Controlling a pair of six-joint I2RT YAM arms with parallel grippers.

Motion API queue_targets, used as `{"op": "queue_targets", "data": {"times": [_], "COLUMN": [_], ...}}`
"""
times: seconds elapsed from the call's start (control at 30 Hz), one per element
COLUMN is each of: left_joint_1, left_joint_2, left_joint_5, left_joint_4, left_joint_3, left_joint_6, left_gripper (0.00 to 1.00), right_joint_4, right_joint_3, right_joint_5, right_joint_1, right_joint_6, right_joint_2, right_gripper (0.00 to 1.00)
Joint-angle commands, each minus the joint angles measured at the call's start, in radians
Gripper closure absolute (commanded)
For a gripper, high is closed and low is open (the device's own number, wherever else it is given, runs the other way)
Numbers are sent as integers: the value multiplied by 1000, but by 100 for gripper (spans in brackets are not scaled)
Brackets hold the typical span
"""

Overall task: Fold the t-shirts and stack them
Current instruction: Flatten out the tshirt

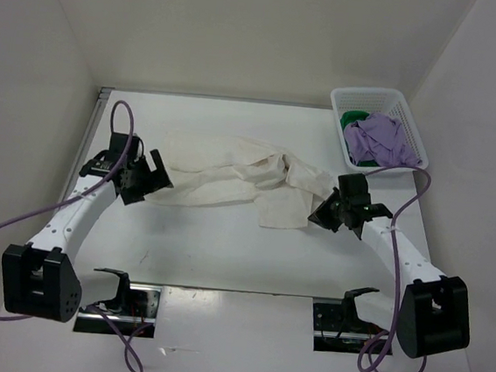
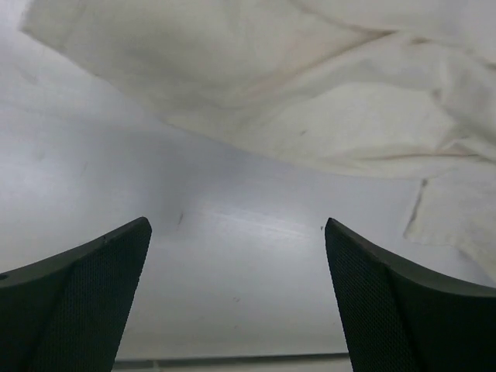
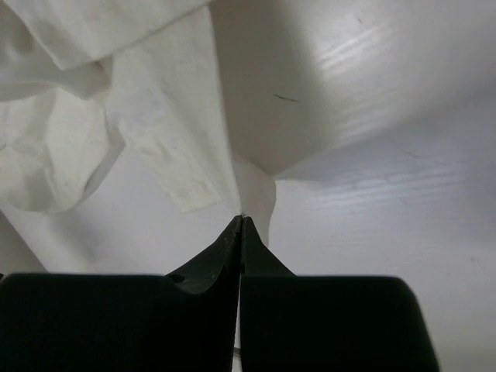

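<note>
Three t-shirts on view.

- **Item one:** white t-shirt (image 1: 231, 180), crumpled, lying on the table (image 1: 224, 254). Its long axis runs left to right between my two arms.
- **Items two and three:** lavender t-shirt (image 1: 380, 139) atop green t-shirt (image 1: 353, 119), both in the white basket (image 1: 381, 98) at the far right corner, well apart from either set of jaws.
- **Left jaws:** spread wide, nothing between them, bare table beneath. The white shirt's left end lies just beyond the tips.
- **Right jaws:** closed tight at the shirt's right end. A flap of its edge runs into the tips, so I judge it pinched.
- **Nearer arm for the free left end:** the left.
- **Brands, labels, writing:** none legible.
</note>
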Motion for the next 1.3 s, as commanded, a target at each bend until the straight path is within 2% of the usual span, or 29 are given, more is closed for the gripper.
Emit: {"op": "queue_targets", "data": {"times": [0.0,0.07,0.17,0.2,0.33,0.37,0.43,0.6,0.83,0.97,1.1,1.13,1.27], "left_joint_1": [1,23,91,116,252,268,300,380,380,380,380,380,380], "left_joint_2": [-8,2,22,33,61,76,103,172,237,281,291,291,263], "left_joint_5": [-50,-51,-25,-9,0,-23,-73,-74,-83,-41,-20,-20,0], "left_joint_4": [-53,9,119,150,276,286,314,371,421,457,469,478,478], "left_joint_3": [-5,-46,-121,-172,-240,-249,-249,-258,-277,-277,-277,-277,-249], "left_joint_6": [-12,-31,-97,-129,-177,-189,-203,-250,-250,-250,-241,-241,-230], "left_gripper": [0,0,11,21,49,51,55,55,58,59,69,80,100], "right_joint_4": [-42,-52,-52,-52,-52,-52,-52,-42,-24,-15,-15,-15,-15], "right_joint_3": [-5,-5,-5,4,33,33,42,42,42,42,42,42,51], "right_joint_5": [-21,-21,-21,-21,-12,-12,-12,-22,-41,-41,-50,-50,-50], "right_joint_1": [9,9,9,9,9,9,9,9,9,9,9,9,9], "right_joint_6": [7,7,7,7,-2,-2,-12,-21,-30,-30,-30,-30,-30], "right_joint_2": [-36,-36,-36,-36,-45,-45,-45,-36,-27,-18,-8,-8,-8], "right_gripper": [100,100,100,100,100,100,100,100,100,100,100,100,100]}}
